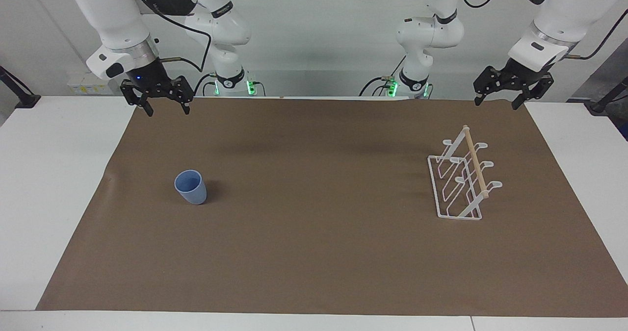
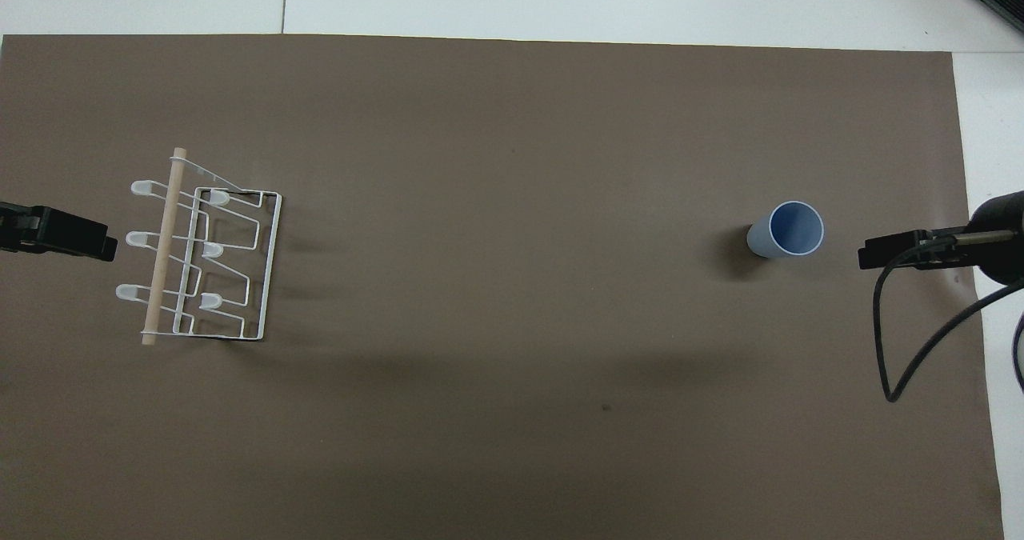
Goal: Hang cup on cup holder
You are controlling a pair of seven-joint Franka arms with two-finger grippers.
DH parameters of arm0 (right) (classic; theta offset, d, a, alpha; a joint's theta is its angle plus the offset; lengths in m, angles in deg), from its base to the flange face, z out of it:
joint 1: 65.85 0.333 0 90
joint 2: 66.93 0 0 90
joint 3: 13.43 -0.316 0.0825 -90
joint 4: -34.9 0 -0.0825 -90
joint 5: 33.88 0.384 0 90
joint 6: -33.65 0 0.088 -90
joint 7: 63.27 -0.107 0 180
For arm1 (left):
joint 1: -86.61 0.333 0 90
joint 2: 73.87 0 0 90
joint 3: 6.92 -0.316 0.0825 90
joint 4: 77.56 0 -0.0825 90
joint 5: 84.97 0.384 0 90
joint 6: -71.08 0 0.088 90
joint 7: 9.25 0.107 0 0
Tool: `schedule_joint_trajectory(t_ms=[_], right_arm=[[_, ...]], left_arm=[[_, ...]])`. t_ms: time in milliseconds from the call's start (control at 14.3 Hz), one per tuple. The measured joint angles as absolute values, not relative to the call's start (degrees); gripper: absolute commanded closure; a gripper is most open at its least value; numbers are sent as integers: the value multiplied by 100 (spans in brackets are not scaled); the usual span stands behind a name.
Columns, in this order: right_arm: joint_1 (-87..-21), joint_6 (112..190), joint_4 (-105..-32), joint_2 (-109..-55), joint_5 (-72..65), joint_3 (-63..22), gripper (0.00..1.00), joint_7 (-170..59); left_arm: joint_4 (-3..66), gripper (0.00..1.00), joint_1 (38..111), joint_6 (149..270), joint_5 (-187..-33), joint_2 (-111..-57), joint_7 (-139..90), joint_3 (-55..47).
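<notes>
Cup point(image 1: 191, 187) stands upright on the brown mat point(image 1: 314, 252), mouth up, toward the right arm's end of the bench point(image 1: 44, 184). I read it as light blue, tapered toward its base, nothing touching it. From overhead the same cup point(image 2: 786, 230) shows its open rim and casts a small shadow on the mat point(image 2: 512, 412).

Cup holder point(image 1: 461, 181) sits on the mat toward the left arm's end, well apart from the cup. White wire frame, looped prongs angled upward, a pale wooden dowel point(image 1: 476, 163) across its top. Overhead, the cup holder point(image 2: 204, 256) lies with the dowel point(image 2: 163, 244) running along its edge toward the left arm's end of the bench. No cup on any prong.

Right gripper point(image 1: 166, 106) hangs in the air over the mat at the right arm's end. I see its fingers point(image 1: 147, 108) apart, nothing between them. In the overhead view only its tip point(image 2: 876, 252) shows, beside the cup but raised.

Left gripper point(image 1: 496, 101) hangs over the mat at the left arm's end, above and clear of the cup holder. Its fingers point(image 1: 477, 99) are spread apart too, empty. Overhead, its tip point(image 2: 80, 240) shows just beside the dowel.
</notes>
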State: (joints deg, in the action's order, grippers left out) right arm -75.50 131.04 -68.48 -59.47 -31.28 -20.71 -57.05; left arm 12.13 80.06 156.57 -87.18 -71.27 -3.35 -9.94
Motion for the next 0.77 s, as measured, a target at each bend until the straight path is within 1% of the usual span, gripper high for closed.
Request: schedule_joint_trajectory(t_ms=[490, 630, 770], right_arm=[[-7550, 13129, -6872, -5947, -3131, -2071, 0, -5659], [-7550, 13242, -6986, -5937, -3131, -2071, 0, -5492], [-7548, 13514, -7270, -5902, -3131, -2073, 0, -5319]], left_arm=[[1225, 0, 8009, 15654, -8718, -7127, -335, -1001], [1226, 0, 8009, 15654, -8718, -7127, -335, -1001], [1226, 0, 8009, 15654, -8718, -7127, -335, -1001]])
